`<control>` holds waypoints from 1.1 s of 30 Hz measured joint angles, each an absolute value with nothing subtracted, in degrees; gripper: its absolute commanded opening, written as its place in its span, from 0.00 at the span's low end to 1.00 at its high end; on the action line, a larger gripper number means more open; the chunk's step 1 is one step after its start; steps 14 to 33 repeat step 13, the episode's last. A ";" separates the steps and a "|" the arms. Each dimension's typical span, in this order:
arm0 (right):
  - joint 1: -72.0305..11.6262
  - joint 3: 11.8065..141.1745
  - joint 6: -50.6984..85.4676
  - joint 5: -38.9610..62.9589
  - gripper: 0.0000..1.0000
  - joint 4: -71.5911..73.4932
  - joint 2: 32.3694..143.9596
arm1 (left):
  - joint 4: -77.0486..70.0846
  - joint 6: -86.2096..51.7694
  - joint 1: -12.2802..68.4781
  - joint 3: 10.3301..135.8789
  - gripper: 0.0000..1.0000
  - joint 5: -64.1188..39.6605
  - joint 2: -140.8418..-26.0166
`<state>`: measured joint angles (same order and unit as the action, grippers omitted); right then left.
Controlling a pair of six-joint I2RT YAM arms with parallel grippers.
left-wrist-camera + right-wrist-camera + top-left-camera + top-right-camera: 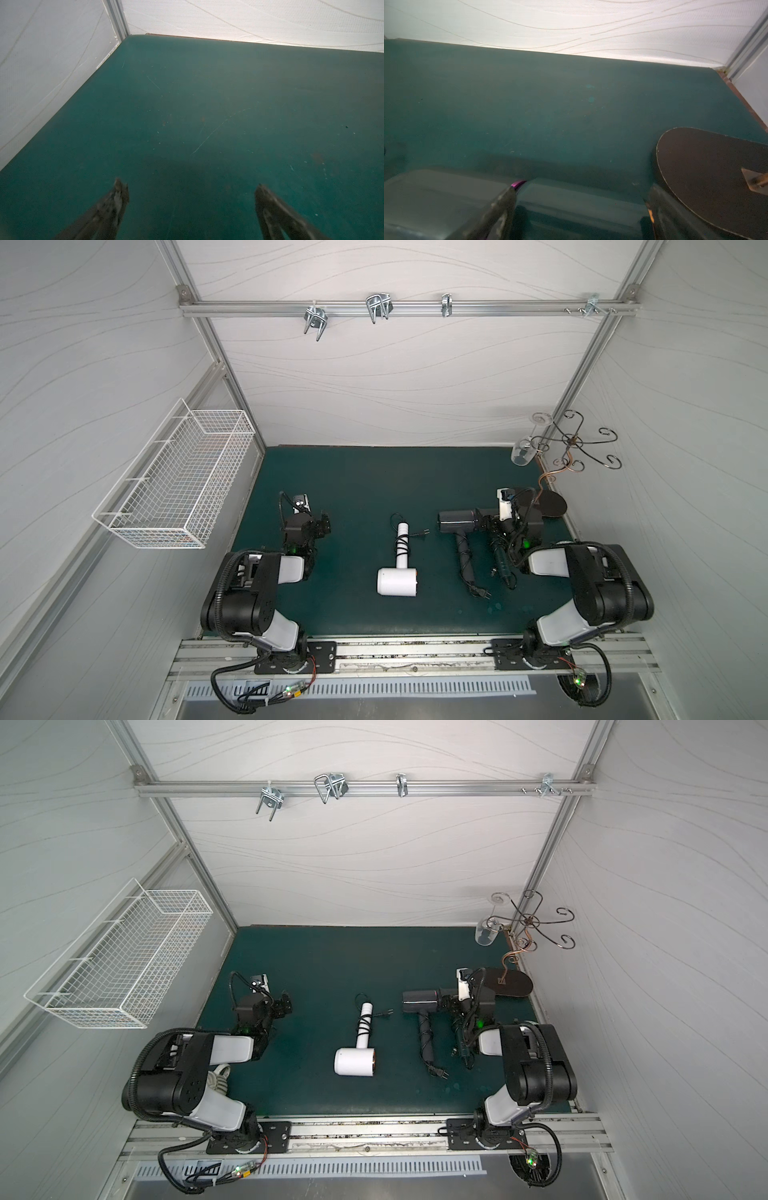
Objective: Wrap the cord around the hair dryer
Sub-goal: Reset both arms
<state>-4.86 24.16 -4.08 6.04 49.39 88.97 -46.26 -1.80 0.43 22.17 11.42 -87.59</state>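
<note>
The white hair dryer (397,581) lies in the middle of the worktop (353,481), with its cord (401,546) coiled around it. The left tool (191,187) is spread over bare worktop; the right tool (579,197) stands spread astride the dark hair dryer (457,521), also wrapped. Wrapping looks finished, so next only a careful straight retreat seems needed

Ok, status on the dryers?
Left tool open over mat. Right tool open, straddling dark green dryer. White dryer: cord coiled on handle. Stand base close by.
</note>
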 measured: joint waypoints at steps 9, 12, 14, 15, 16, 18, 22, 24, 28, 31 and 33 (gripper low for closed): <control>-4.86 24.32 -3.01 4.91 0.99 48.86 89.21 | -46.26 -2.00 0.43 22.17 0.98 11.86 -87.59; -4.86 24.34 -2.98 4.91 0.99 48.84 89.21 | -46.26 -2.02 0.43 22.17 0.98 11.90 -87.59; -4.86 24.34 -2.96 4.91 0.99 48.84 89.21 | -46.26 -2.02 0.43 22.17 0.98 11.92 -87.59; -4.86 24.34 -2.96 4.91 0.99 48.84 89.21 | -46.26 -2.02 0.43 22.17 0.98 11.92 -87.59; -4.86 24.34 -2.96 4.91 0.99 48.84 89.21 | -46.26 -2.02 0.43 22.17 0.98 11.92 -87.59; -4.86 24.34 -2.96 4.91 0.99 48.84 89.21 | -46.26 -2.02 0.43 22.17 0.98 11.92 -87.59; -4.86 24.34 -2.96 4.91 0.99 48.84 89.21 | -46.26 -2.02 0.43 22.17 0.98 11.92 -87.59; -4.86 24.34 -2.96 4.91 0.99 48.84 89.21 | -46.26 -2.02 0.43 22.17 0.98 11.92 -87.59; -4.86 24.34 -2.96 4.91 0.99 48.84 89.21 | -46.26 -2.02 0.43 22.17 0.98 11.92 -87.59; -4.86 24.34 -2.96 4.91 0.99 48.84 89.21 | -46.26 -2.02 0.43 22.17 0.98 11.92 -87.59; -4.86 24.34 -2.96 4.91 0.99 48.84 89.21 | -46.26 -2.02 0.43 22.17 0.98 11.92 -87.59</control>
